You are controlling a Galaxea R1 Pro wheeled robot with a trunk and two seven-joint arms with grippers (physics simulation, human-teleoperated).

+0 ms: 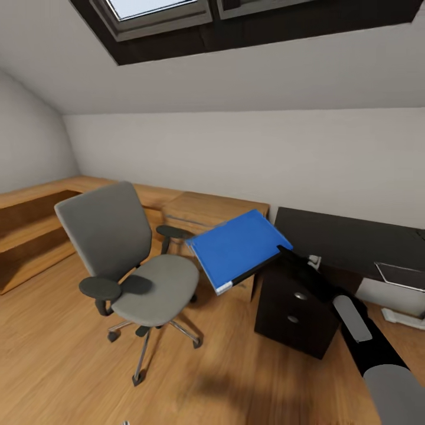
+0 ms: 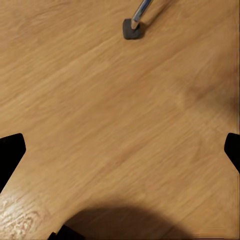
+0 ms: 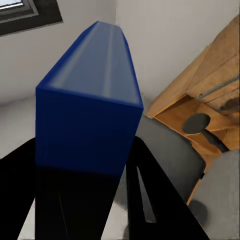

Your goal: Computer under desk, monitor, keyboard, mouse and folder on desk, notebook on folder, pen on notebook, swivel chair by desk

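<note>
Flat bright blue folder (image 1: pixel 237 248) clamped by right gripper (image 1: pixel 282 255), lifted clear of grey swivel chair (image 1: pixel 127 260).
Tilted, carried toward black-topped desk (image 1: pixel 348 242) alongside; left gripper (image 2: pixel 120 155) spread wide, empty.

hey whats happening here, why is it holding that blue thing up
The robot's right gripper is shut on the blue folder and holds it tilted in the air, between the swivel chair and the black desk. The chair's seat is bare, so the folder looks to be on its way to the desk. The left gripper hangs open over the wooden floor, near one of the chair's castors.
</note>
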